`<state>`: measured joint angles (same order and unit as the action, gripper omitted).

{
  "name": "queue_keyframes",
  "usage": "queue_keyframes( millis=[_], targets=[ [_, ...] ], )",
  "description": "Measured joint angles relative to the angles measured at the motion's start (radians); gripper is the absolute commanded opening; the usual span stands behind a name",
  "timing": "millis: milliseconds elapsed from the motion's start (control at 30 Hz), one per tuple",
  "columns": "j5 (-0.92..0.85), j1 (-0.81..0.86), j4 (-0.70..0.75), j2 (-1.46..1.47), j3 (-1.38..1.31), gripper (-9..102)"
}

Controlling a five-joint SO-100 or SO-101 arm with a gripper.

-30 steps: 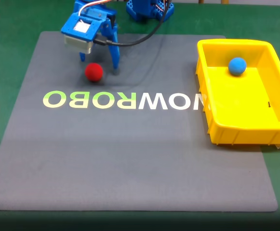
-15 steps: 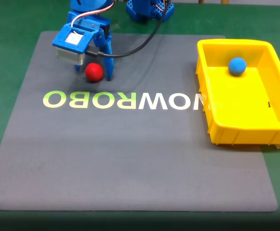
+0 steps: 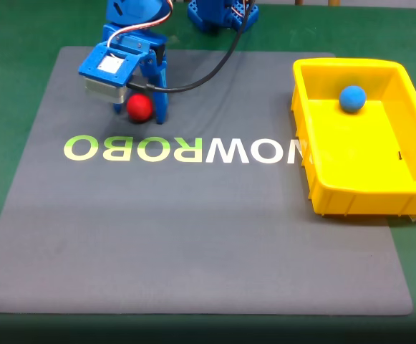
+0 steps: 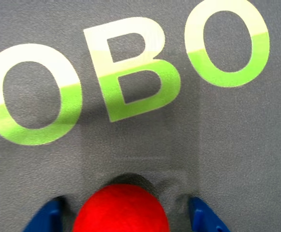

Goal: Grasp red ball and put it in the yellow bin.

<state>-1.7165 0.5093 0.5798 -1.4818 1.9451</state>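
One red ball (image 3: 140, 107) sits on the grey mat (image 3: 193, 236) between the spread fingers of the blue gripper (image 3: 140, 113), not pinched. Well right of it, one yellow bin (image 3: 358, 193) holds one blue ball (image 3: 352, 98).

Red ball (image 3: 140, 107) on grey mat; yellow bin (image 3: 408, 188) upright, well apart.

A green table surface (image 3: 7, 79) carries a large grey rectangular mat (image 3: 193, 236) printed with white-and-green letters. On the mat, a small red ball (image 3: 139, 107) sits near its far left corner. A bright yellow rectangular plastic bin (image 3: 408, 190) stands over the mat's right edge.
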Motion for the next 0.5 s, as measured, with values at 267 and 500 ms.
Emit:
queue_keyframes(
  millis=[267,500],
  targets=[
    [0.0,-0.014,-0.002,0.014,-0.011,0],
    [0.0,-0.014,-0.002,0.02,-0.011,0]
  ],
)
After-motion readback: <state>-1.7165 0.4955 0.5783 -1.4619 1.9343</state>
